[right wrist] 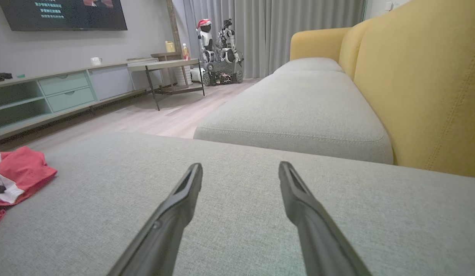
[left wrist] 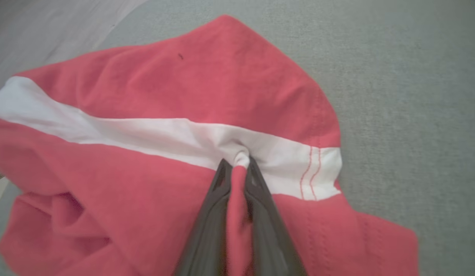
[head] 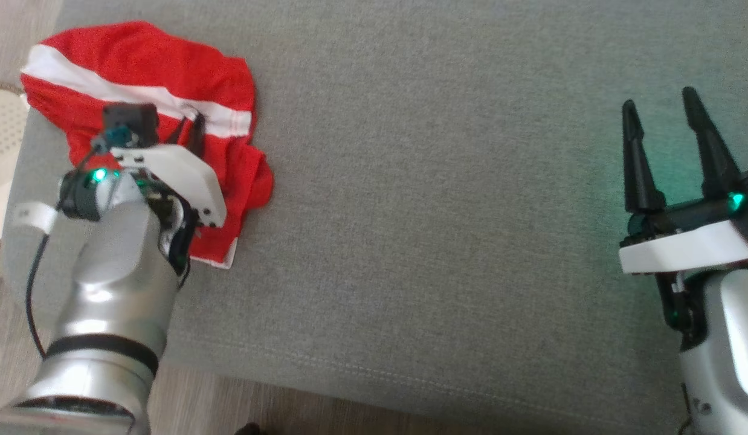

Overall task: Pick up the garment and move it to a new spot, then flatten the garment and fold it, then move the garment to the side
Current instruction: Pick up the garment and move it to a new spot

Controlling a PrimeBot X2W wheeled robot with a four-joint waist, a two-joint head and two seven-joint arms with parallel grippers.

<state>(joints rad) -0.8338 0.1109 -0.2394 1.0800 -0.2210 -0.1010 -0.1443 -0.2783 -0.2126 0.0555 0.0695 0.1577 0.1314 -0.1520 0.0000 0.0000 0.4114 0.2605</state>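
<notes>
A crumpled red garment [head: 144, 66] with a white stripe lies at the far left corner of the grey cushion [head: 440, 211]. My left gripper [head: 190, 124] reaches into it. In the left wrist view the left gripper [left wrist: 237, 163] is shut on a pinched fold of the garment [left wrist: 206, 84] at the white stripe. My right gripper [head: 661, 112] hovers open at the right side of the cushion, far from the cloth. Between the open right fingers [right wrist: 189, 184] lies bare cushion, and the garment [right wrist: 18, 172] shows at the left edge.
The cushion's front edge [head: 350, 374] drops to a wooden floor. A pale woven object [head: 2, 133] stands left of the cushion. The right wrist view shows a yellow sofa back [right wrist: 425, 84], a further seat cushion [right wrist: 299, 111], a low cabinet [right wrist: 61, 92] and a small table [right wrist: 164, 67].
</notes>
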